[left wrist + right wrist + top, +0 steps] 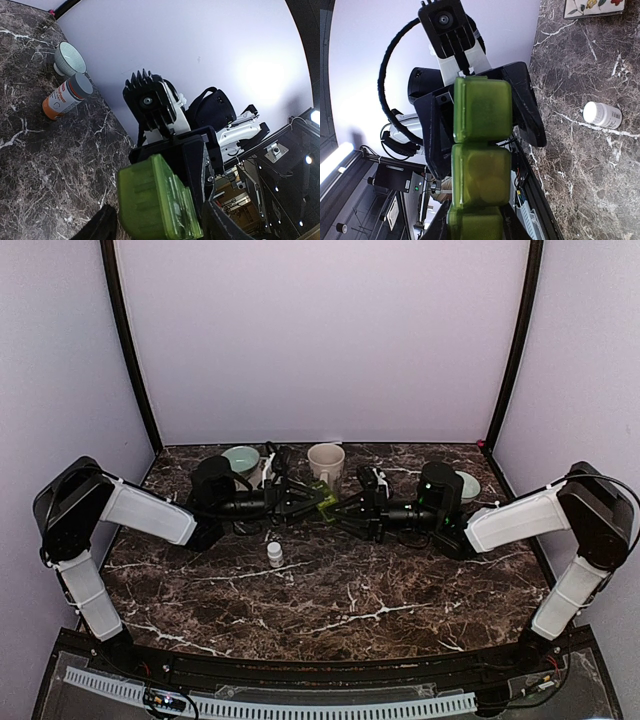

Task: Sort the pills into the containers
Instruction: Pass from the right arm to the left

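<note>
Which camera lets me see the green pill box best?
The right wrist view: the translucent green plastic pill box fills the middle, compartments in a row. Left wrist shows one end; top only a green speck.

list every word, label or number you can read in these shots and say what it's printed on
No text here can actually be read.
orange bottle: white printed label with a red band, too blurred to read.
white bottle: faint print on its label, too small to read.
pill box: no lettering shows on its lids.
floral card: flower picture only, no words seen.
</note>
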Controlling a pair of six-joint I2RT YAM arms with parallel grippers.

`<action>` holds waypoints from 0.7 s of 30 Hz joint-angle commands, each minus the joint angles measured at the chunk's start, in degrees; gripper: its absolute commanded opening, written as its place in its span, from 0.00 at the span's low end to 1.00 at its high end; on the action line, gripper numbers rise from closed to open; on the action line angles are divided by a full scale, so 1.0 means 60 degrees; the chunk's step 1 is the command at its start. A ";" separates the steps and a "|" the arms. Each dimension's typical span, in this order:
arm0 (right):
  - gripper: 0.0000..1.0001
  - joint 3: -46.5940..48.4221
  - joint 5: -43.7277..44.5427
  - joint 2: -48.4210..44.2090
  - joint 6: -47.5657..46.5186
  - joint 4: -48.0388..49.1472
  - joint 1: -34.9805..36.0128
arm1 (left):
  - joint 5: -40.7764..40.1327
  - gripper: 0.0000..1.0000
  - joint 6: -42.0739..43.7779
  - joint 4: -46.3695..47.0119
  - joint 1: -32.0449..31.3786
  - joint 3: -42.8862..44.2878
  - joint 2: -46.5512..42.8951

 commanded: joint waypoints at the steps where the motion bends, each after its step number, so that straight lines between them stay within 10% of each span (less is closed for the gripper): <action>1: 0.13 0.0205 0.0063 0.0075 -0.0111 0.0395 -0.0029 | -0.0052 0.59 0.0253 0.0005 -0.0076 0.0149 -0.0194; 21: 0.13 0.0246 0.0052 0.0222 -0.0041 0.0462 -0.0040 | 0.0174 0.24 0.0100 0.0281 -0.0251 0.0446 0.0023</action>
